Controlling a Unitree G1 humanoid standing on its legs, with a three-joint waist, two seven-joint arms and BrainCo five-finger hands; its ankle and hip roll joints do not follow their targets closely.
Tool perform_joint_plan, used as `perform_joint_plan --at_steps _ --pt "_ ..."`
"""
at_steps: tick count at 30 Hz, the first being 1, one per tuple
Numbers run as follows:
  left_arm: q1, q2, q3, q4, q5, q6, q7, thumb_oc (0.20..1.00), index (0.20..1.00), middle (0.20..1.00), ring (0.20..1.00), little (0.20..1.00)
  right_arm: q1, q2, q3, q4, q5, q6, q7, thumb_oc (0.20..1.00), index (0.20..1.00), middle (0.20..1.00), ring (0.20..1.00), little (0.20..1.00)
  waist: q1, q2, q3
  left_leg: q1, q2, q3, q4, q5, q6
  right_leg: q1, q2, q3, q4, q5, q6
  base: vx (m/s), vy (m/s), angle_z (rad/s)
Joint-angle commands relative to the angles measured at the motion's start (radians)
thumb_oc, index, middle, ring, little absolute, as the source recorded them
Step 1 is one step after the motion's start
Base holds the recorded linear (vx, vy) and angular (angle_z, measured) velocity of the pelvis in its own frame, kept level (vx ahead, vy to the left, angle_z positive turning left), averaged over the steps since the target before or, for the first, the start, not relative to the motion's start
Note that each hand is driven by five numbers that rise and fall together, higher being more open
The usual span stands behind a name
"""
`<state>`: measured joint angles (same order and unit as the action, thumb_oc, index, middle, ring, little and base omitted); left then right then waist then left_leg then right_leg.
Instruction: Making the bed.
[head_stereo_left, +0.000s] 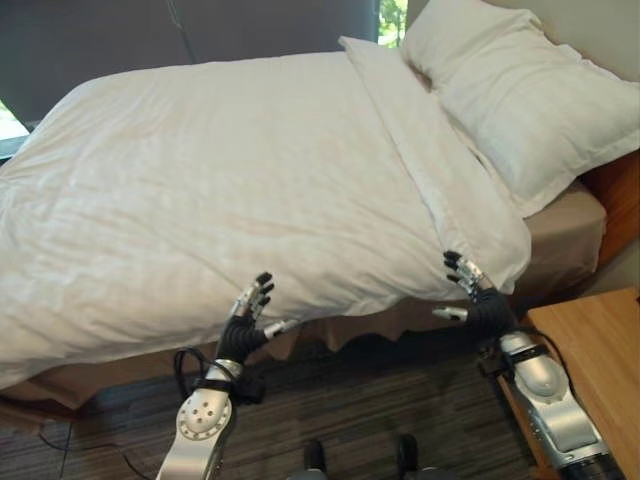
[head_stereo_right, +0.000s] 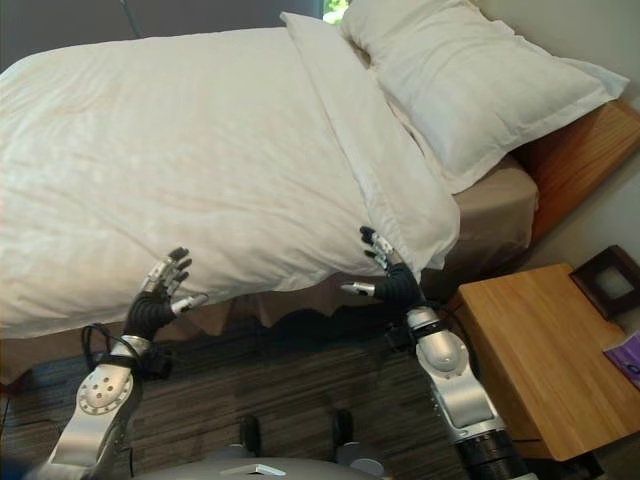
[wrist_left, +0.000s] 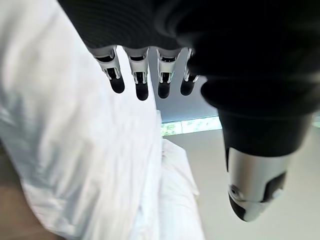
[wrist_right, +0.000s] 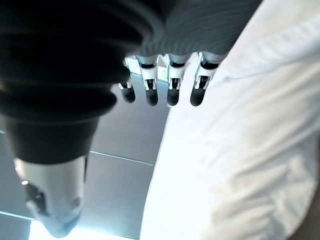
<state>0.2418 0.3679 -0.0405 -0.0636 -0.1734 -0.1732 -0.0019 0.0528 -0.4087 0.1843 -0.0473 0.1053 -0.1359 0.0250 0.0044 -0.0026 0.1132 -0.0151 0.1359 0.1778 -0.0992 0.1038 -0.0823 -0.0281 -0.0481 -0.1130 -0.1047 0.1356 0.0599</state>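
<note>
A white duvet (head_stereo_left: 230, 180) covers the bed, its top edge folded back in a band (head_stereo_left: 430, 150) below a large white pillow (head_stereo_left: 520, 90). My left hand (head_stereo_left: 248, 318) hangs open just below the duvet's near edge, fingers pointing up at the cloth, holding nothing. My right hand (head_stereo_left: 478, 296) is open too, at the duvet's near corner by the folded band, fingers close to the cloth and thumb out to the side. In the left wrist view the fingers (wrist_left: 141, 80) are straight beside the duvet (wrist_left: 75, 150). The right wrist view shows straight fingers (wrist_right: 172, 85) next to the duvet (wrist_right: 240, 150).
A tan sheet and mattress side (head_stereo_left: 560, 240) show under the pillow. A wooden nightstand (head_stereo_right: 540, 350) stands at the right, with a dark framed object (head_stereo_right: 608, 282) on it. A wooden headboard (head_stereo_right: 580, 150) is behind the pillow. Dark striped carpet (head_stereo_left: 380, 410) lies below.
</note>
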Motion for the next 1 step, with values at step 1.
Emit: perform_joint_plan --at_steps 1 --pt "-0.034 0.044 0.024 -0.018 0.037 -0.044 0.023 1.000 1.000 1.000 1.000 1.000 -0.026 0.019 -0.033 -0.028 -0.042 -0.039 -0.036 1.000 1.000 1.000 1.000 1.000 0.000 -0.030 -0.012 0.036 0.064 -0.010 0.012 -0.069 -0.062 0.086 -0.052 -0.034 0.019 -0.178 0.053 0.01 0.012 0.10"
